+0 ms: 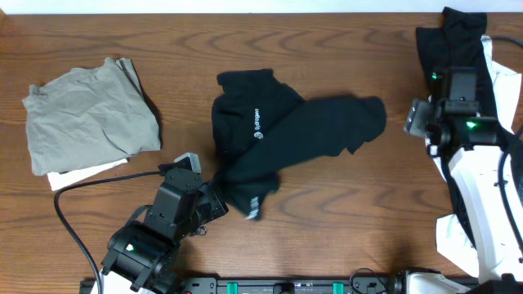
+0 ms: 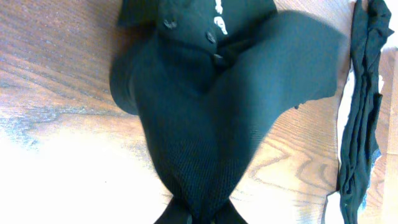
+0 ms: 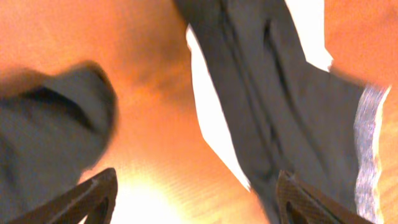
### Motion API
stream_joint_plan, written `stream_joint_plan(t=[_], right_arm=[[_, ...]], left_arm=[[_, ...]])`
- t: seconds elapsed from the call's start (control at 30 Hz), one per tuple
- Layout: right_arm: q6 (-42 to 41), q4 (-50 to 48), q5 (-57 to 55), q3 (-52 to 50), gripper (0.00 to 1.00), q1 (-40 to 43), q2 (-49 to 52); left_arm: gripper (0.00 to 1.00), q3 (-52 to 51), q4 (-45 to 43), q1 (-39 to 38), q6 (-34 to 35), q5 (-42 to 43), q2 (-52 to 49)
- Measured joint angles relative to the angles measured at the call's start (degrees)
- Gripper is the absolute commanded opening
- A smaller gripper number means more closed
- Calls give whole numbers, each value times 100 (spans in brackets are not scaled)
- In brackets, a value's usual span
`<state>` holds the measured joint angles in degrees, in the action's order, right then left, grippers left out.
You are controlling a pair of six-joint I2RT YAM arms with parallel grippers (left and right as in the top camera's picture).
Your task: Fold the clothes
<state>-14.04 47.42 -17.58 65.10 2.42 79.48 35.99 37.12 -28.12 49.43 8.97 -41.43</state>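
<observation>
Pinching black T-shirt (image 2: 205, 137), olive garment (image 1: 90, 106) overhead only

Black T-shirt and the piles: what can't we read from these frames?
- Left gripper: its fingers vanish into the bunched black T-shirt in the left wrist view, cut by the bottom edge; pinch depth unreadable.
- Chest logo: too small overhead, cropped by the left wrist view's top edge.
- Right-hand pile: overhead, the right arm partly covers it; right wrist view is blurred.
- White piece: mostly under the olive-grey garment.
</observation>
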Motion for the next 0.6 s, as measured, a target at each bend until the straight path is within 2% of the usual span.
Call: stream_joint_plan(t=[0.1, 0.33, 0.47, 0.6], right_arm=[[4, 201, 262, -227, 84, 37, 0], [229, 63, 1532, -776, 77, -2, 2], [544, -463, 2177, -1338, 62, -166, 2], [861, -1471, 2448, -2052, 59, -402, 7]], left_arm=[[6, 0, 2, 0, -2, -2, 0], [6, 0, -101, 0, 0, -4, 2], [6, 2, -289, 0, 0, -85, 7], [6, 4, -304, 0, -2, -151, 7]])
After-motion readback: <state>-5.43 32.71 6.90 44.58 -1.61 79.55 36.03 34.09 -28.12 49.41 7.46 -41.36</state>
